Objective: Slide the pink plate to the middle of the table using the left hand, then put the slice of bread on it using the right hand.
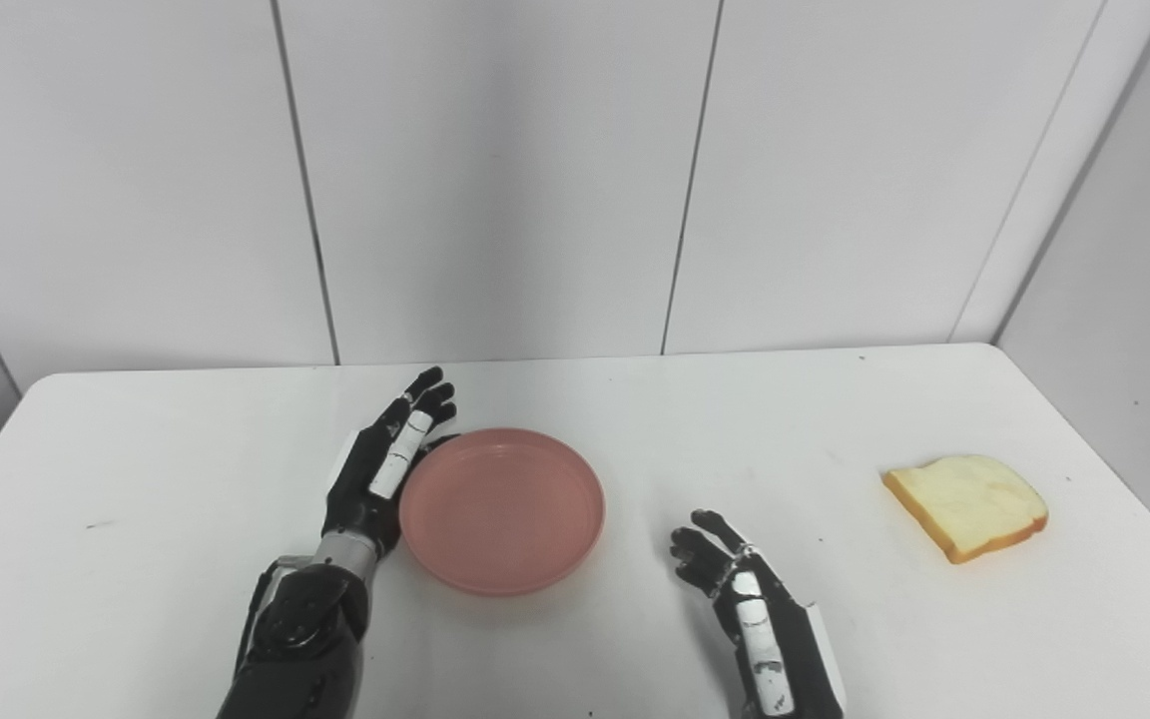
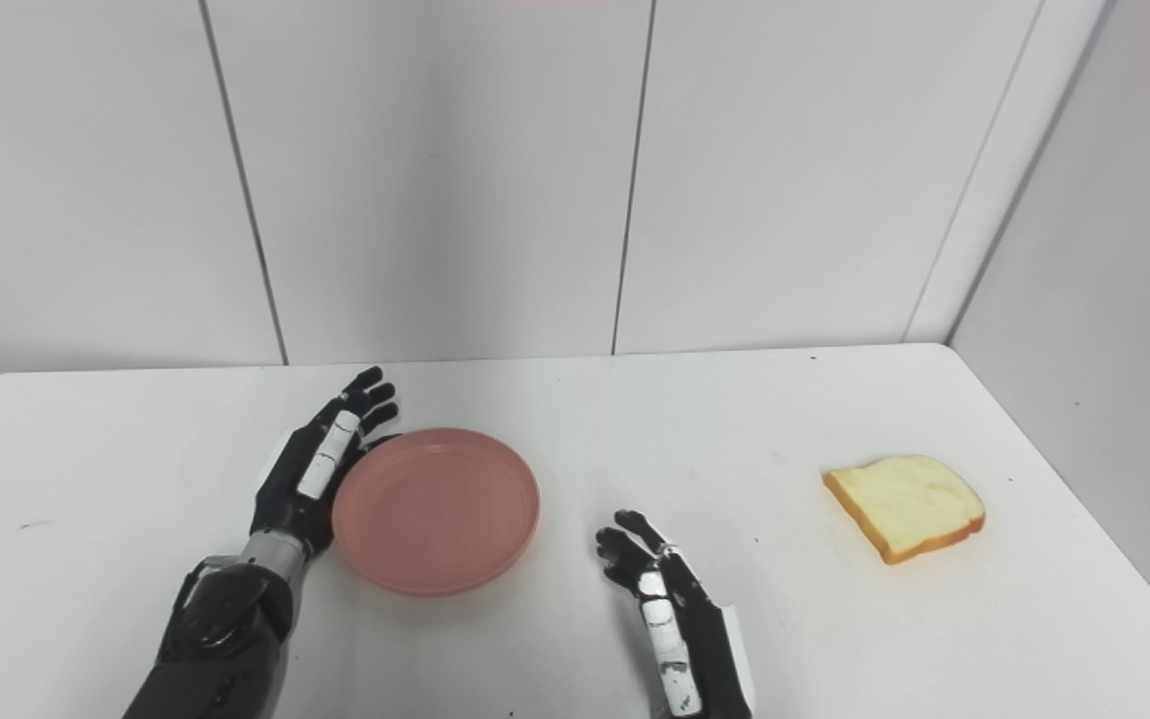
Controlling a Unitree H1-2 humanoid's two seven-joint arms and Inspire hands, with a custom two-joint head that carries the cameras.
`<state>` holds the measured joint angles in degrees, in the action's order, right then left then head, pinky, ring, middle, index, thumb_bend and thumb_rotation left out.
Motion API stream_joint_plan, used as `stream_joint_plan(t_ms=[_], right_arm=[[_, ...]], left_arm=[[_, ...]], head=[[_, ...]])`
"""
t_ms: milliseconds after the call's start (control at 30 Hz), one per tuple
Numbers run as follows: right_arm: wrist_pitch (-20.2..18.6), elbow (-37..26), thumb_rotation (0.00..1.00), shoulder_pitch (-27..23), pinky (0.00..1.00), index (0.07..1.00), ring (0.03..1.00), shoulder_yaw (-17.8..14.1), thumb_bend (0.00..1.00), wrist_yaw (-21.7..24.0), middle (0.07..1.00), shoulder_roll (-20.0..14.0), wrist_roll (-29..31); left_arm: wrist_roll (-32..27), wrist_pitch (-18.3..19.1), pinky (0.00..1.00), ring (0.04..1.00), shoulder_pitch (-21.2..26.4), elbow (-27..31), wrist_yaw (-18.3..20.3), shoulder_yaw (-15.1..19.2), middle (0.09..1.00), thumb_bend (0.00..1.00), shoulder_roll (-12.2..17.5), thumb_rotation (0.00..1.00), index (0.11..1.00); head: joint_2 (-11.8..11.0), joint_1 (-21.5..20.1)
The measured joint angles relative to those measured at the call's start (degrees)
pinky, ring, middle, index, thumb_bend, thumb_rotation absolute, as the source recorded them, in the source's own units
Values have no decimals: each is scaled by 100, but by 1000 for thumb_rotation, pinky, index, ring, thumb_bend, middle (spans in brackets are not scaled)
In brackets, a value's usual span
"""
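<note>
A round pink plate [image 1: 501,509] lies flat on the white table [image 1: 186,479], a little left of the middle. My left hand [image 1: 385,461] is open, its fingers straight and stretched along the plate's left rim, touching it or nearly so. A slice of bread [image 1: 968,504] with a brown crust lies flat at the right side of the table. My right hand [image 1: 735,589] is open and empty, to the right of the plate and well left of the bread. The same scene shows in the right eye view, with the plate [image 2: 435,509] and the bread [image 2: 904,504].
White wall panels [image 1: 495,180] stand behind the table's far edge. A side wall [image 1: 1134,300] runs along the table's right edge.
</note>
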<state>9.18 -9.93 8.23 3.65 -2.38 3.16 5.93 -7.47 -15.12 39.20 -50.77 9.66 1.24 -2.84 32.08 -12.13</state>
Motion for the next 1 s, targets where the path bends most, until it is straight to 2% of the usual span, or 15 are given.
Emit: stream_joint_plan(t_ms=[200,400,467,767,867,1000], right_arm=[[1,21,873,-1,817,796,790,79,754,-59,757,84,-84],[10,29,883,-4,737,792,748,112,770,-108,744,104,-252],[33,38,886,-10,717,795,736,113,758,-117,745,107,-340],[254,14,879,-10,719,793,741,73,788,-336,751,113,-495],[252,-67,868,-5,701,797,734,-44,780,-384,746,113,-465],[222,-502,875,3,652,799,690,-469,801,-510,728,45,-430]], left_arm=[[-7,43,774,901,-21,44,47,1,897,860,-2,715,841],[-11,43,796,907,-58,56,220,3,906,845,98,719,851],[-37,43,804,914,-65,61,280,9,914,843,133,724,863],[-132,45,790,912,-133,161,437,50,914,830,260,714,866],[-135,50,786,907,-138,188,458,50,911,826,262,707,862],[-133,73,784,905,-159,260,460,46,907,824,273,704,862]], head=[[9,-228],[0,-299],[-70,-562],[-114,-711],[-149,-730],[-167,-774]])
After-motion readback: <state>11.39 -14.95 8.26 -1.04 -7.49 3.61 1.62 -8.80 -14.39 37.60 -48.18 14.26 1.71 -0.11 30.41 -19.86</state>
